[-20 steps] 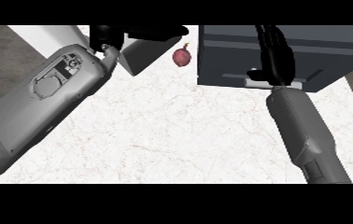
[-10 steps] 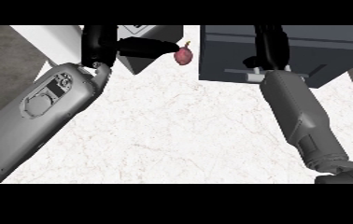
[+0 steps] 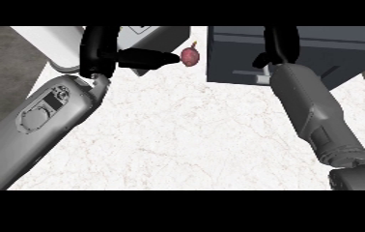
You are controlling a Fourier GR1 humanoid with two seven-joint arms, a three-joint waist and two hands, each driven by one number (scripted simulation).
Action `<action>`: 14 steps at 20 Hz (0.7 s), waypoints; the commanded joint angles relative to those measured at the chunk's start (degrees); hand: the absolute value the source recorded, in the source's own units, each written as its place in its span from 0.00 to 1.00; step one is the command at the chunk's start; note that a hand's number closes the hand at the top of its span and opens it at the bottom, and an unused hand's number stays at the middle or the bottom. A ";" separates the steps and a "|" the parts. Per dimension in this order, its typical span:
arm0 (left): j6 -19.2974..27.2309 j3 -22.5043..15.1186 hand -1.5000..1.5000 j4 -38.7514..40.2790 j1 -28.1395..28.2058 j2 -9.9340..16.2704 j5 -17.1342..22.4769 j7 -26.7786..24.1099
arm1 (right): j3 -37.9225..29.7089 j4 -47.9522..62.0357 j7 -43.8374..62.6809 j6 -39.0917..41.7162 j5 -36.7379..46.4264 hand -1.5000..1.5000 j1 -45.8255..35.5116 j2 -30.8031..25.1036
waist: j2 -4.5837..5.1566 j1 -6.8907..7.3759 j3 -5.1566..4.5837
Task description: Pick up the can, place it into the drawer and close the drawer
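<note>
The desk (image 3: 178, 139) has a white marbled top with faint veining, and most of it lies bare. At its far edge sits a small reddish, bulb-like thing (image 3: 189, 56), and just right of it a dark grey drawer unit (image 3: 242, 52).

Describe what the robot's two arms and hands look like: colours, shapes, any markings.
Both forearms are smooth, rounded grey shells. The left forearm carries a dark rectangular inset panel and a round plate ringed with small fasteners. The right forearm is plainer, with a seam near its lower end. Each ends in a glossy black robot hand: left robot hand, right robot hand. No cables show.
</note>
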 commanded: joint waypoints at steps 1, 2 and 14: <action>0.32 -0.46 0.00 -2.88 2.83 0.53 -1.03 -0.45 | -1.74 1.73 -1.24 2.88 -1.85 0.00 -5.68 -0.24 | 0.27 1.75 0.13; 0.30 0.62 0.00 -3.00 1.90 1.38 -0.63 1.40 | -2.19 1.19 -3.77 1.75 -2.74 0.00 -4.85 0.50 | 0.03 0.92 0.16; 0.35 0.72 0.00 -4.47 6.73 0.78 -1.51 -0.90 | -15.56 -1.96 -16.75 7.47 -19.31 0.00 -7.14 6.07 | -0.26 0.23 0.22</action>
